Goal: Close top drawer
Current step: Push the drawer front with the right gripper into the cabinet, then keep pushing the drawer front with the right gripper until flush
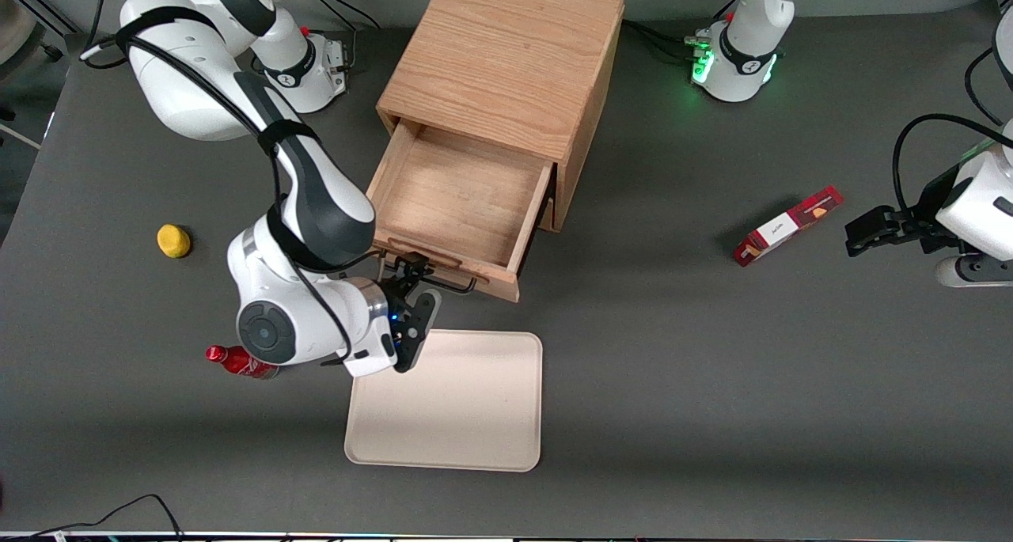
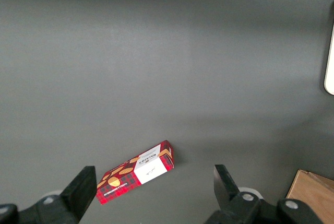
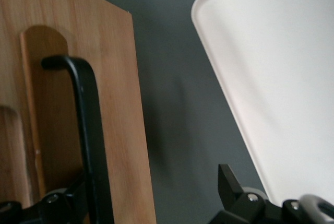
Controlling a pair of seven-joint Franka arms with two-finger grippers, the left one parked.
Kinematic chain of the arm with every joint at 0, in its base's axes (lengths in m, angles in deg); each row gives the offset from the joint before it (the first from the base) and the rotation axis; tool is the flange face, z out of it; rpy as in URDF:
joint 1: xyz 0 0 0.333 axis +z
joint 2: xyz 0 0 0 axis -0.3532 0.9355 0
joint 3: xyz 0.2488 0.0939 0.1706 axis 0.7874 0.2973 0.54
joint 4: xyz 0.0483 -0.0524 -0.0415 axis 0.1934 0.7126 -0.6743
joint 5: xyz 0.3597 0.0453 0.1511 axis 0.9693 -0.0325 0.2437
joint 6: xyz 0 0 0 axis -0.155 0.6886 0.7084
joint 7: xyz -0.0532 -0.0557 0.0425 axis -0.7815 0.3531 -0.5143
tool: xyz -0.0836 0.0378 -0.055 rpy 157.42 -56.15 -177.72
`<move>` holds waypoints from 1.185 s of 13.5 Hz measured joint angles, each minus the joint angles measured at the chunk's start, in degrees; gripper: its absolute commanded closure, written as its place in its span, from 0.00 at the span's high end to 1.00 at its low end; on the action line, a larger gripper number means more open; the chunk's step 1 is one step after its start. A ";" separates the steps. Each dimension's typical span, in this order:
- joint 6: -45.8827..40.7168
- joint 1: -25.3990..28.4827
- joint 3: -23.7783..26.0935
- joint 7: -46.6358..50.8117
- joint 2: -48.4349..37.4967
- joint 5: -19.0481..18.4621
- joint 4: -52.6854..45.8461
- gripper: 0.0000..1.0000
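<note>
Grey table (image 1: 712, 384), top drawer (image 1: 463, 198) pulled out, open tool (image 1: 411, 277) straddling its black handle (image 3: 86, 130), not clamped

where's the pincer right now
In the front view the pincer sits at the black handle on the front of the pulled-out top drawer, just above the beige tray.

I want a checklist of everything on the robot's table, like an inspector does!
Surface: dark grey table, no spills seen.
Job's things: top drawer of the wooden cabinet pulled out, nothing inside.
Clutter: beige tray; lemon; red bottle; red box.
Grippers: tool at the drawer's black handle, open.
Cables: black cable at the table edge nearest the camera.
Surroundings: part of a chair beyond the table's left edge.
</note>
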 measured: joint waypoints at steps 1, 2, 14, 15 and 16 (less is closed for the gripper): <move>0.02 0.22 0.25 0.09 -0.35 -0.06 0.69 1.00; 0.12 0.26 0.62 0.13 -0.86 -0.10 1.68 1.00; 10.24 -0.38 4.80 0.70 -16.88 -0.15 28.03 1.00; 10.48 -0.48 5.26 1.18 -17.79 -0.09 29.52 1.00; 10.52 -0.65 5.89 2.02 -18.58 -0.01 30.75 1.00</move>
